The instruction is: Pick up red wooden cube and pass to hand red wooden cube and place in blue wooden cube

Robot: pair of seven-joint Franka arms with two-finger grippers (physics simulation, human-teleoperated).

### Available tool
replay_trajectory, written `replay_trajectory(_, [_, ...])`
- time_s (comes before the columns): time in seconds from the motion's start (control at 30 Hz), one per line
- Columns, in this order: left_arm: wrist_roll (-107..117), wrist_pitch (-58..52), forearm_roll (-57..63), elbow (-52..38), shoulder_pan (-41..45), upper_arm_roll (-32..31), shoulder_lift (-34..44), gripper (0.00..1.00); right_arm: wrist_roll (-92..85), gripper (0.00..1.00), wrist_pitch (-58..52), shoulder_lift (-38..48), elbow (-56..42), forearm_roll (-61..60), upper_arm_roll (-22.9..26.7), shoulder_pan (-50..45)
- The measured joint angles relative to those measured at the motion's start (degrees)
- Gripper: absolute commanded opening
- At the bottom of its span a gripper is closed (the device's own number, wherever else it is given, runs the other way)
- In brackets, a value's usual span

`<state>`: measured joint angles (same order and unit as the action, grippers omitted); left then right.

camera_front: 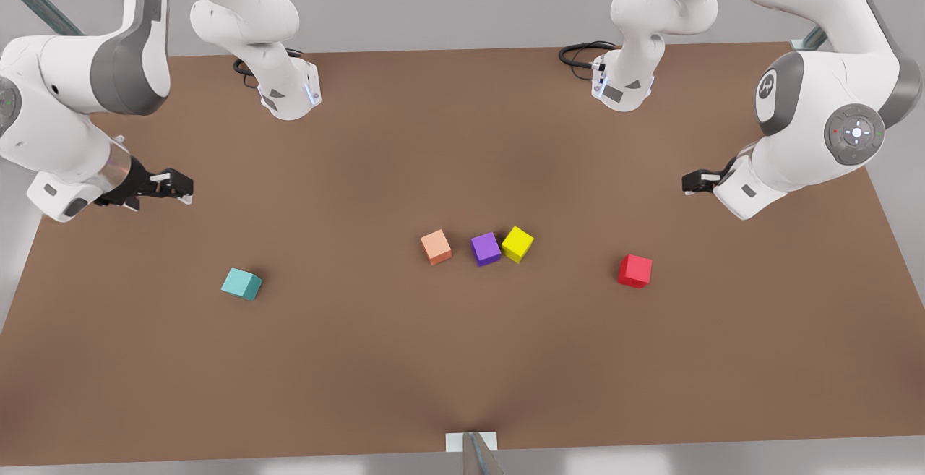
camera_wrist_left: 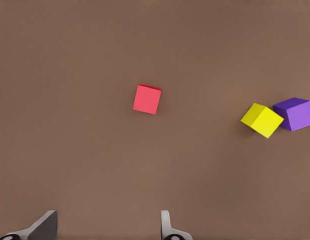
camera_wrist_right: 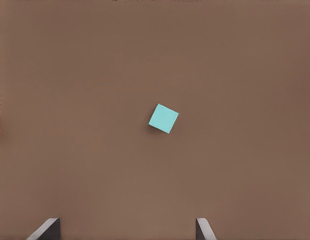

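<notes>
Nothing is done yet: the red wooden cube lies on the table at the front view's right beneath the released left pincer; the blue wooden cube lies far left under the released right pincer

A salmon-orange cube, a purple cube and a yellow cube sit in a short row on the brown surface, roughly midway between the two claws and nearer the camera than both. The purple and yellow cubes touch or nearly touch; the orange one stands just apart.
</notes>
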<state>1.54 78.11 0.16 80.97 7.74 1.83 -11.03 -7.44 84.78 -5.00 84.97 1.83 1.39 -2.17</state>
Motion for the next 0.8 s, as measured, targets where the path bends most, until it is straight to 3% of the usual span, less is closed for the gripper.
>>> replay_trajectory(0.17, [0.4, 1.6, 0.0, 0.2, 0.2, -0.1, -5.7, 1.00, -0.7, 1.00, 0.3, -0.1, 0.3, -0.9, 0.1, -0.7])
replay_trajectory(0.33, [-0.7, 15.6, 0.1, 4.6, 1.6, -0.6, -17.7, 1.00, -1.2, 1.00, 0.2, -0.2, 0.7, -1.9, 0.3, 0.7])
replay_trajectory(0.57, [-3.9, 35.0, 0.1, 14.5, 1.5, -0.5, -21.6, 1.00, -1.6, 1.00, -0.1, -0.9, 0.7, -2.4, 0.3, 0.2])
replay_trajectory(0.8, [-7.3, 43.2, 0.4, 16.4, 0.8, -0.4, -24.0, 1.00, -1.9, 1.00, 0.0, -1.0, 0.7, -2.5, 0.3, 0.1])
